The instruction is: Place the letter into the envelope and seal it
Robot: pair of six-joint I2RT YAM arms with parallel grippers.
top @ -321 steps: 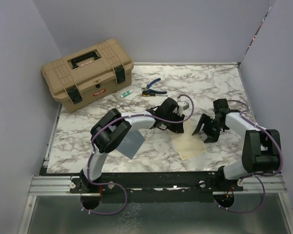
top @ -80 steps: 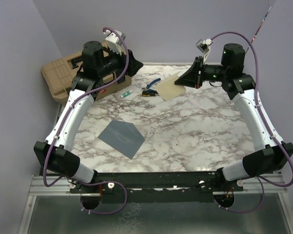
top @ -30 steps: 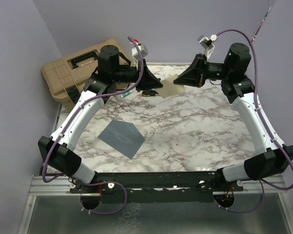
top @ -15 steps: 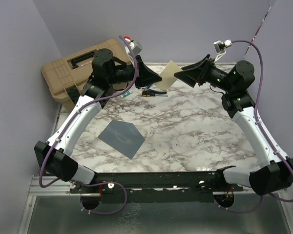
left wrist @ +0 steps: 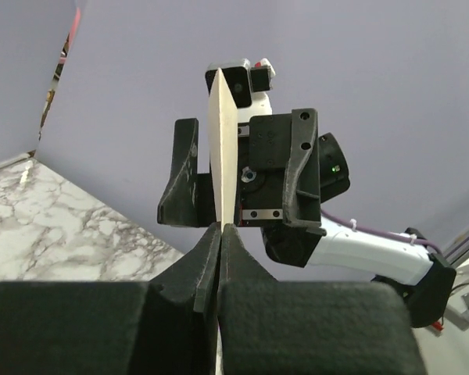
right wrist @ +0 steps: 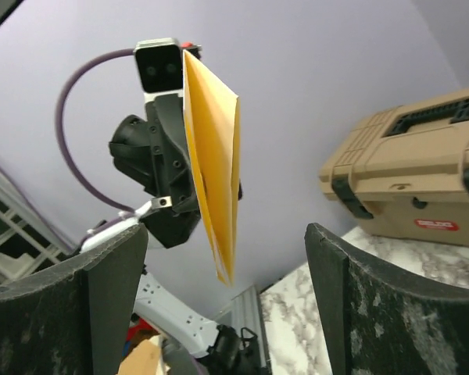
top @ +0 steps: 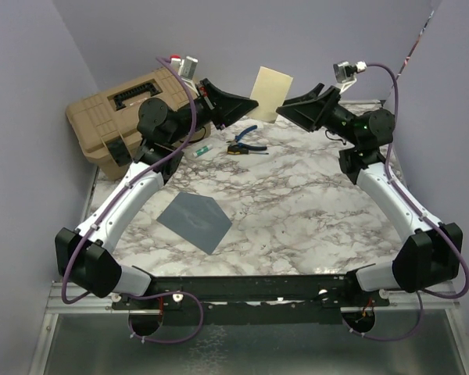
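A: Risk?
B: Long way down to the white-grey marbled desk (top: 313, 195). The flat slate blue-grey paper envelope (top: 195, 220) lies loose there with nothing pinning it, so it'd likely skid when the sheet pushes in. The cream-tan rectangular paper letter (top: 271, 86) is upright in the air and could flop or slip from a thin edge pinch.
A: Pose?
B: left arm (top: 127, 195) and right arm (top: 391, 199) reared high over the far side, wrists facing. left gripper (left wrist: 220, 230) pinches the letter's edge. right gripper (top: 291, 111) spread wide close by, no contact visible.
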